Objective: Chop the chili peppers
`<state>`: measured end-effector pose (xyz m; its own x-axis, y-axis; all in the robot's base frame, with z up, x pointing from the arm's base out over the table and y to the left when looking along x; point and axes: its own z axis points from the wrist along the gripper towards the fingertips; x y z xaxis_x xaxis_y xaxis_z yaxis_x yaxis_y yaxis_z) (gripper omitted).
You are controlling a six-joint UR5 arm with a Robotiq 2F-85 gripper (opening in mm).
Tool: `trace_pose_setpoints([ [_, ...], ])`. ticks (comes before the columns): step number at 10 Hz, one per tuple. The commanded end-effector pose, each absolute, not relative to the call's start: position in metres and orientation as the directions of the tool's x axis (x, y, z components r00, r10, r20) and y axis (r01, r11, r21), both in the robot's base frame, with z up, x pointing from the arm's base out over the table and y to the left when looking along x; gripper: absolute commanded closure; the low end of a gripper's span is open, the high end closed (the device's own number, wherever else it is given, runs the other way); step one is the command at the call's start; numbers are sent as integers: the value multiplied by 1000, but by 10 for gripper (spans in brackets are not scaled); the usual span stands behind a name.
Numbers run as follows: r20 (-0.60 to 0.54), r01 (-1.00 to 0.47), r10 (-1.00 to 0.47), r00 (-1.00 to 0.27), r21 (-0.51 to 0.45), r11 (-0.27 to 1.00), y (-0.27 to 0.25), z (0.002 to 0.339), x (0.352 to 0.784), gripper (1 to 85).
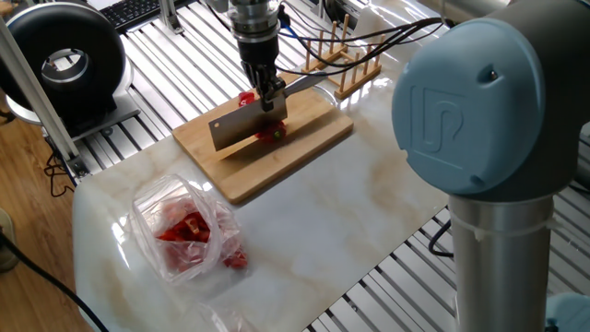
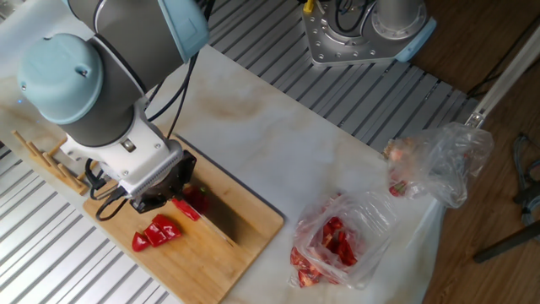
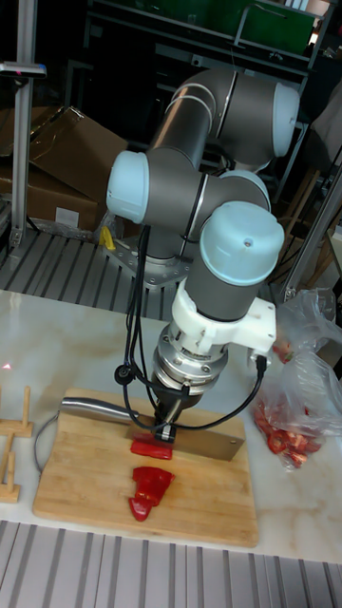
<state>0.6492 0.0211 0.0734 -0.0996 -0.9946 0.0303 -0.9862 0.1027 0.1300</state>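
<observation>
Over the cutting board [image 1: 267,157] your gripper [image 3: 167,424] has its jaws clamped on the cleaver [image 1: 241,124], blade edge down above the board. Chili peppers [image 3: 150,490] lie on the board: one piece just beside the blade, a cut chunk nearer the board's edge.

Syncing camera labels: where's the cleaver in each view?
One fixed view: the cleaver sits upper centre, blade down above the cutting board, held by the claw.
The other fixed view: lower left, mostly hidden under the arm; only the blade's top edge shows.
Tall fixed view: lower centre, blade pointing right, handle left.
Shared landmark: the cutting board, with the wooden rack beside it.
</observation>
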Motion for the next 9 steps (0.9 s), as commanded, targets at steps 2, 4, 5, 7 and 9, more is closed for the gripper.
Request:
trace_pose_setpoints([
  [2, -4, -985, -994, -112, 131, 110, 34, 77, 652, 843],
  [4, -16, -986, -994, -107, 132, 104, 36, 77, 652, 843],
  [5, -19, -986, -994, -107, 132, 104, 37, 77, 652, 843],
  [7, -28, -986, -994, -109, 133, 104, 39, 76, 652, 843],
  [9, -25, -986, -994, -106, 130, 102, 38, 75, 653, 843],
])
